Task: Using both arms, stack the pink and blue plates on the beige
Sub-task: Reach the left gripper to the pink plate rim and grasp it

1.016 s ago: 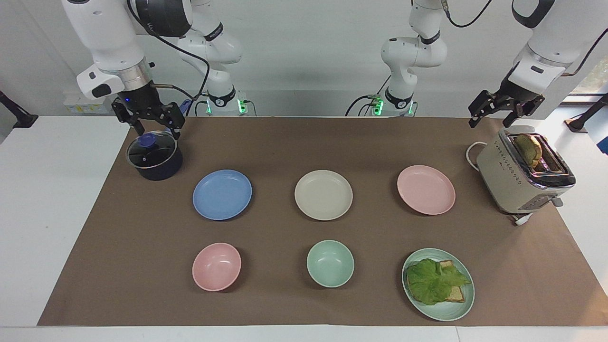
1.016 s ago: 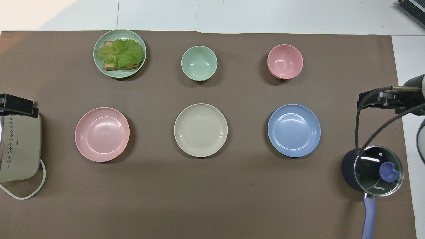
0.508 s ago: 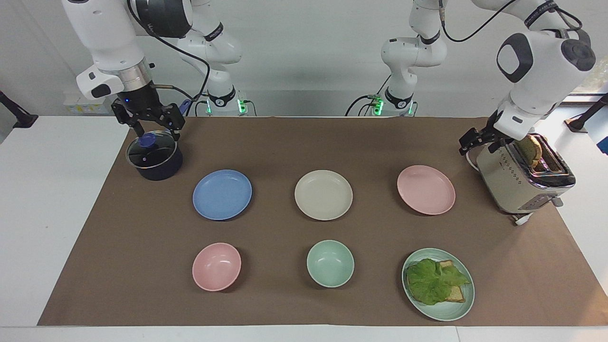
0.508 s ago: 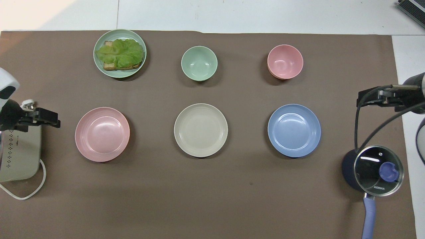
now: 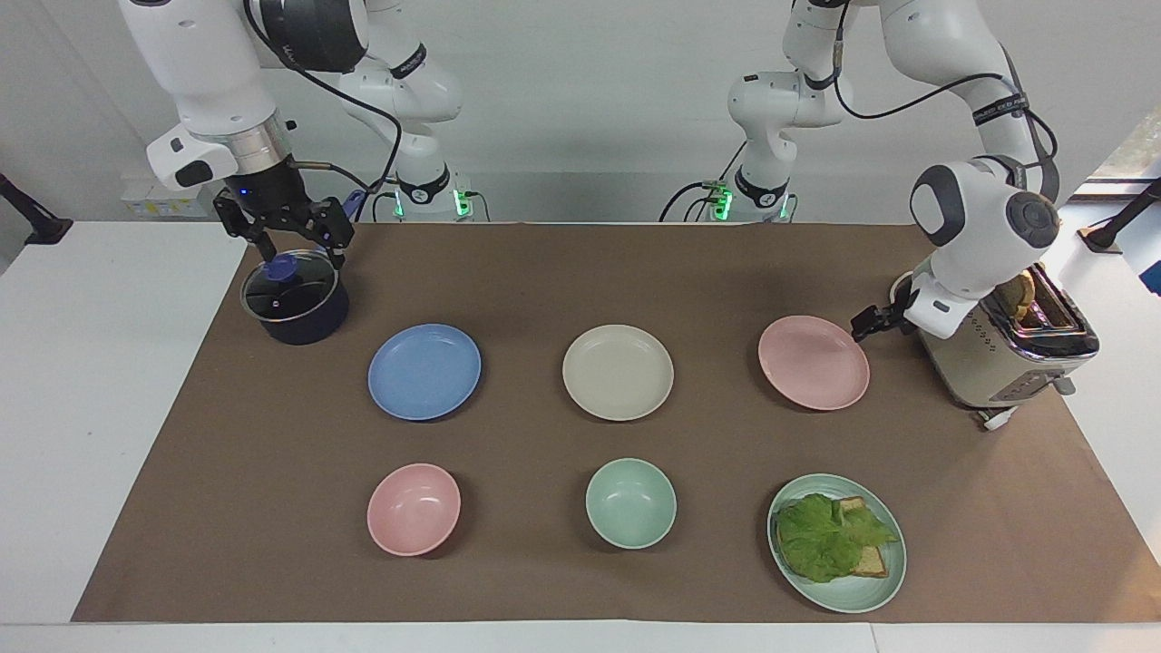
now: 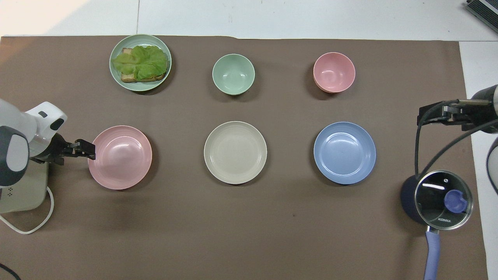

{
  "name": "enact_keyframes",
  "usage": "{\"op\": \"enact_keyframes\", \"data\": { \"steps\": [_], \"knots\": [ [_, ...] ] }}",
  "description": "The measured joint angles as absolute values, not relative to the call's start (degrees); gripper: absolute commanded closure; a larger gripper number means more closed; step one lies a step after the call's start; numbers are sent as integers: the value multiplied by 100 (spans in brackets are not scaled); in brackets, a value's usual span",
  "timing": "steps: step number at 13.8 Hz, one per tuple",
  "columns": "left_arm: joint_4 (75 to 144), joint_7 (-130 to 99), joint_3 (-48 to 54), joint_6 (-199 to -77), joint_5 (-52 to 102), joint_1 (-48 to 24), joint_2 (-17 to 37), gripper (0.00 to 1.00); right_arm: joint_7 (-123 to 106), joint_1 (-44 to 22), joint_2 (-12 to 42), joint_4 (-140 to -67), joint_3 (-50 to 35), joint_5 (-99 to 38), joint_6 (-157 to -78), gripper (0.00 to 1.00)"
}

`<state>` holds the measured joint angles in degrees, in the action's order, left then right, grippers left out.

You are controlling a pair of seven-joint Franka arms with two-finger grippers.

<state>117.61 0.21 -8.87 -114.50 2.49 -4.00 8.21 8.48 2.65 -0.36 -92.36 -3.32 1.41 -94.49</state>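
The left pincer (image 5: 862, 322) sits low at the edge of the pink plate (image 5: 814, 362), on the side toward the left arm's end of the table (image 5: 136, 408), just beside the rim; whether it touches cannot be told. Its fingers stand wide and hold nothing. The toaster (image 5: 1007, 354) is right next to this pincer, toward the same end of the table, with a slice of bread (image 5: 1018, 295) standing in one slot.

From that pincer, the pink plate comes first, then the beige plate (image 5: 618, 372), then the blue plate (image 5: 424, 371), all in one row running toward the right arm's end. All three are bare, flat on the brown mat (image 5: 580, 272), and well apart from one another.

The right pincer (image 5: 292, 247) hangs high beside the dark pot (image 5: 295, 304), a little farther from the robots than its glass lid (image 5: 288, 286) with the blue knob (image 5: 282, 267). Its fingers are spread wide and grip nothing. The blue plate lies near the pot, a little farther from the robots.

Farther from the robots than the plate row stand a pink bowl (image 5: 414, 509) and a green bowl (image 5: 630, 502), both with nothing in them, and a pale green plate (image 5: 848, 594) carrying a lettuce leaf (image 5: 825, 535) over bread.
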Motion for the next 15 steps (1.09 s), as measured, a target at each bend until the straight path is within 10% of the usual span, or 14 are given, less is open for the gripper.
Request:
{"op": "enact_keyframes", "data": {
  "steps": [4,7,15],
  "knots": [
    [12152,20,-884,-11886,249,-401,989,0,848,264,-36,-9236,-338,138,-9449,0],
    [12239,9,-855,-11867,249,-410,973,99,848,263,-36,-9236,-338,137,-9449,0],
    [12181,8,-829,-11751,252,-416,897,100,848,261,-36,-9236,-346,137,-9449,0]
  ]
}}
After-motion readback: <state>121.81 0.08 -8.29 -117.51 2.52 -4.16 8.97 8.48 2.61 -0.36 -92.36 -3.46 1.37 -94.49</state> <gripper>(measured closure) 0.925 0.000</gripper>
